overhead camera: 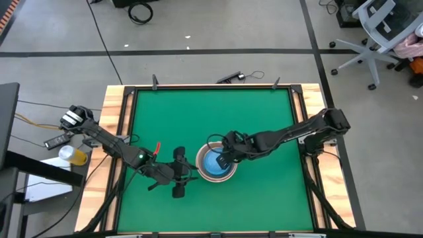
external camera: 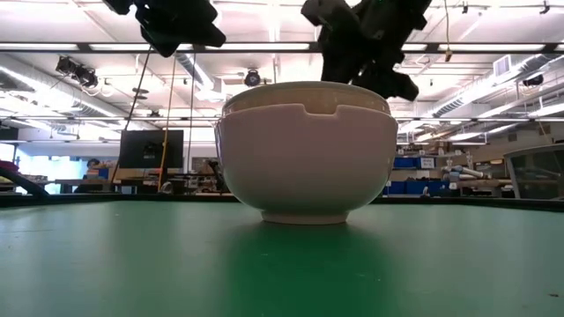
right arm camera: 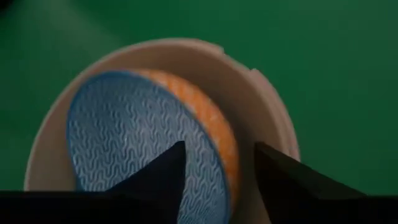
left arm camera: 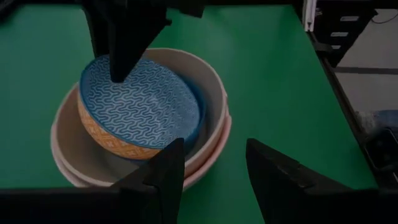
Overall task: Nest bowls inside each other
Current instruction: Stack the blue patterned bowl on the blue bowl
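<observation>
The bowls stand stacked near the middle of the green table [overhead camera: 264, 119]. A large white bowl [external camera: 306, 158] rests on its foot and holds a cream bowl [left arm camera: 205, 87]. Tilted inside the cream one lies a smaller bowl [left arm camera: 143, 106], blue-patterned inside and orange outside. My right gripper [right arm camera: 217, 177] hangs open over the stack, pointing steeply down, its fingers on either side of the blue bowl's raised rim. My left gripper [left arm camera: 214, 171] is open just left of the stack [overhead camera: 216, 165], holding nothing. My right gripper stands open astride the blue bowl's raised rim [right arm camera: 225, 163], one finger [right arm camera: 163, 175] over the patterned inside, the other over the cream bowl's inner wall. I cannot tell whether either finger touches the bowl. The bowl leans on the cream bowl's inside.
A wooden frame [overhead camera: 114, 132] with black rails borders the green mat. Off the table's left edge lie a yellow-capped bottle [overhead camera: 71, 155] and cables. There is bare green mat on the far half and at the right of the stack.
</observation>
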Robot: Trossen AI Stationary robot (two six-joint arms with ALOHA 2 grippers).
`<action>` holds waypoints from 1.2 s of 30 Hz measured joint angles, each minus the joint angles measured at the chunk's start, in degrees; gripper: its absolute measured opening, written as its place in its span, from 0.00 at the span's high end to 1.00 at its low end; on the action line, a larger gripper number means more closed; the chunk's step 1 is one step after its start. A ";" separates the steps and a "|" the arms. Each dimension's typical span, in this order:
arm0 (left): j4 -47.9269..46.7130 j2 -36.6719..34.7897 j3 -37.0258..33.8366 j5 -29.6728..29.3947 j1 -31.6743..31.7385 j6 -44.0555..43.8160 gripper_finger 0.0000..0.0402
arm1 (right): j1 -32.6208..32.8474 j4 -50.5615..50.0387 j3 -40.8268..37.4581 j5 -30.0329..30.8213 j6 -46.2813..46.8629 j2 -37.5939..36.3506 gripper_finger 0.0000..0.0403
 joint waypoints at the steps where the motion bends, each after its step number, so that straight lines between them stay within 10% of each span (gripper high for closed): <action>1: 0.00 0.00 0.00 -0.56 0.02 -0.08 0.57 | 0.06 -0.10 0.00 1.40 0.00 -0.37 0.50; 6: -0.02 0.00 0.00 -1.28 0.65 -0.14 0.57 | 0.08 1.26 0.04 8.97 -3.61 -2.56 0.48; 22: -0.37 0.00 -0.02 -2.04 0.64 -0.14 0.57 | -3.57 4.15 -0.02 6.37 -5.96 3.21 0.51; 36: -2.56 0.00 -0.02 -2.48 1.29 -0.62 0.57 | -4.42 -0.05 0.25 -8.60 -2.82 0.08 0.51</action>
